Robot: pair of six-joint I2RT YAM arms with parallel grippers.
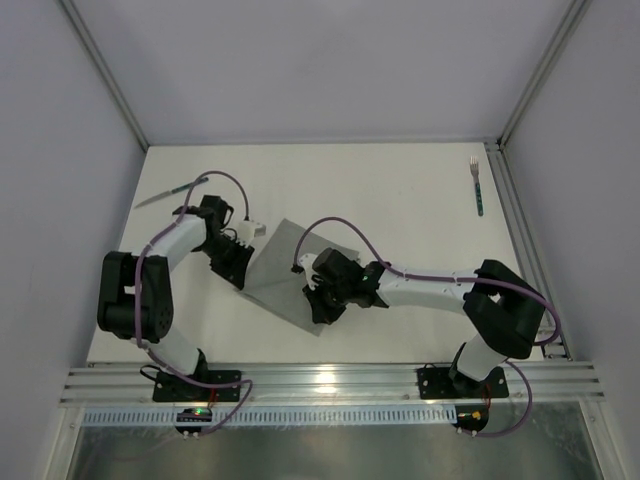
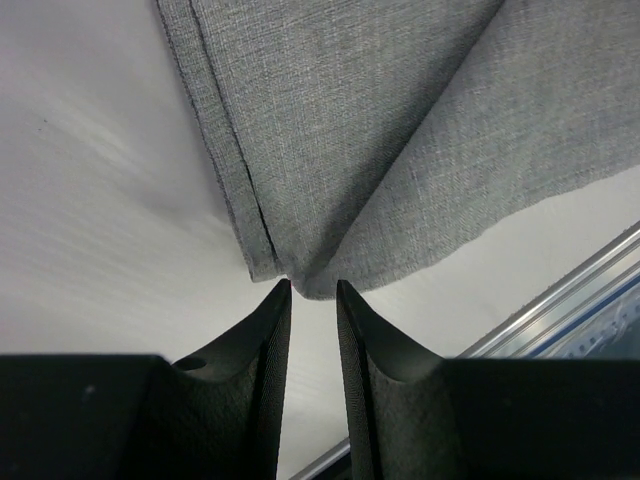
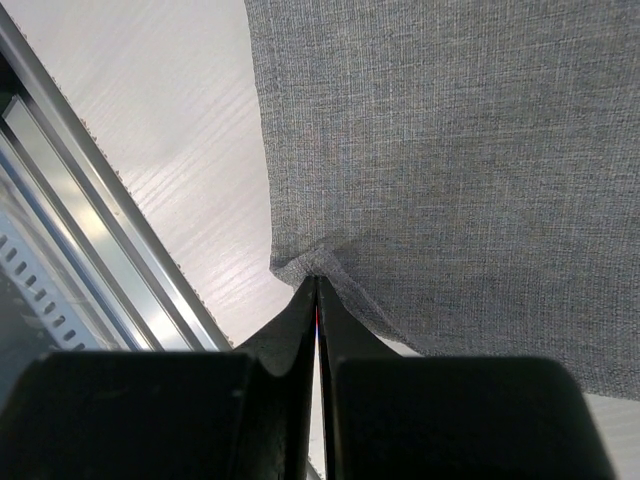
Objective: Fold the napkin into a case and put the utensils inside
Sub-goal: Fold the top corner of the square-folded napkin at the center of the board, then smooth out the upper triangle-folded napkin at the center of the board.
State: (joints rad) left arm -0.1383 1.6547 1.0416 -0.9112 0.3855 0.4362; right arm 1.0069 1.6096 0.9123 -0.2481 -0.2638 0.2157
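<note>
The grey napkin (image 1: 285,265) lies partly folded in the middle of the table, with doubled edges in the left wrist view (image 2: 380,130). My left gripper (image 1: 243,274) is at its left corner, jaws a little apart (image 2: 313,290), with the corner at the tips and not between them. My right gripper (image 1: 322,308) is shut on the napkin's near corner (image 3: 317,282); the cloth (image 3: 450,150) puckers at the tips. The knife (image 1: 170,192) lies at the far left. The fork (image 1: 477,185) lies at the far right. No case shape shows.
A metal rail (image 1: 330,380) runs along the table's near edge, close behind the right gripper (image 3: 90,230) and in the left wrist view (image 2: 560,310). White walls enclose the table on three sides.
</note>
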